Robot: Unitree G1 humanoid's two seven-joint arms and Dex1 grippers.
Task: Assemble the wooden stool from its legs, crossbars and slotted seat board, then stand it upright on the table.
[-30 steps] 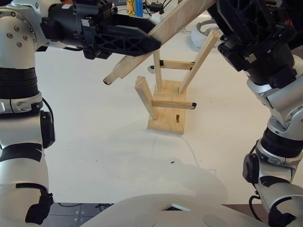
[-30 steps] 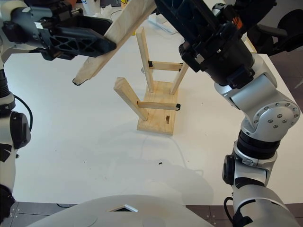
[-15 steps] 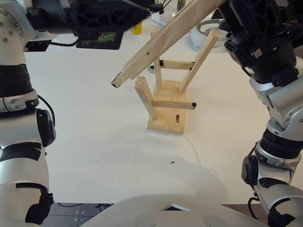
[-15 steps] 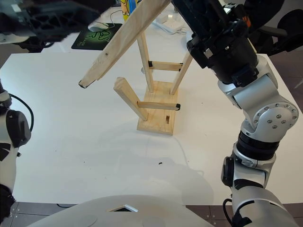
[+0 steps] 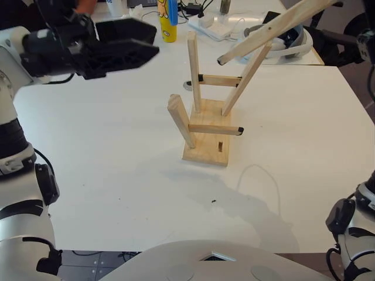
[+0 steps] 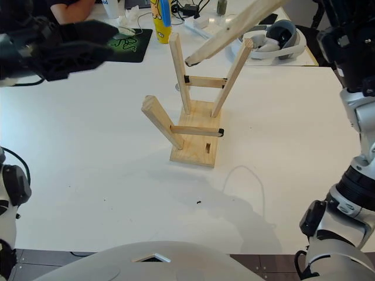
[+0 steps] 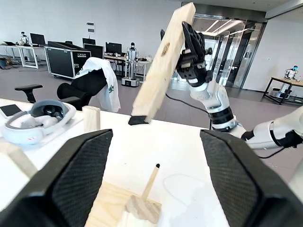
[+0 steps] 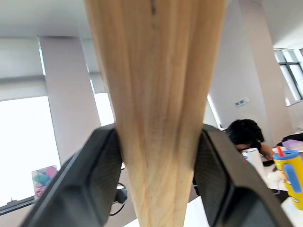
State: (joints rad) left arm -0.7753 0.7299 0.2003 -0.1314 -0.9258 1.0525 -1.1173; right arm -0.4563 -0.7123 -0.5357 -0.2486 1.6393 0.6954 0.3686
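White table (image 5: 105,175) took up most of the head views. Near the frame centre the seat board (image 5: 205,151) lay flat on it, with three legs standing up out of it.

- Upright leg (image 5: 193,70): rose from the far end of the board, close to vertical.
- Slanted leg (image 5: 246,79): leaned toward the upper right, its top end in the upper centre-right of the frame.
- Near leg (image 5: 180,120): tilted toward the upper left, on the board's left side.
- Upper crossbar (image 5: 220,80) joined the upright and slanted legs; lower crossbar (image 5: 214,129) ran from the near leg to a black-capped free end on the right.
- One slot (image 5: 220,146) in the board showed open, near its lower right corner.

Fourth leg (image 5: 272,29) was in the air at the upper right, sloping down to the left, its lower tip to the left of the slanted leg's top and apart from it. The right gripper (image 8: 156,179) was clamped on it, one finger (image 8: 90,175) on each side of the wood.

Left gripper (image 5: 153,40) hovered at the upper left, well apart from the stool, fingers (image 7: 80,179) spread wide with nothing between them.

Behind, along the top edge: a yellow bottle (image 5: 168,17), a white headset (image 6: 281,35), a dark mouse pad (image 6: 132,41). A small dark speck (image 5: 214,201) sat on the table below the board.
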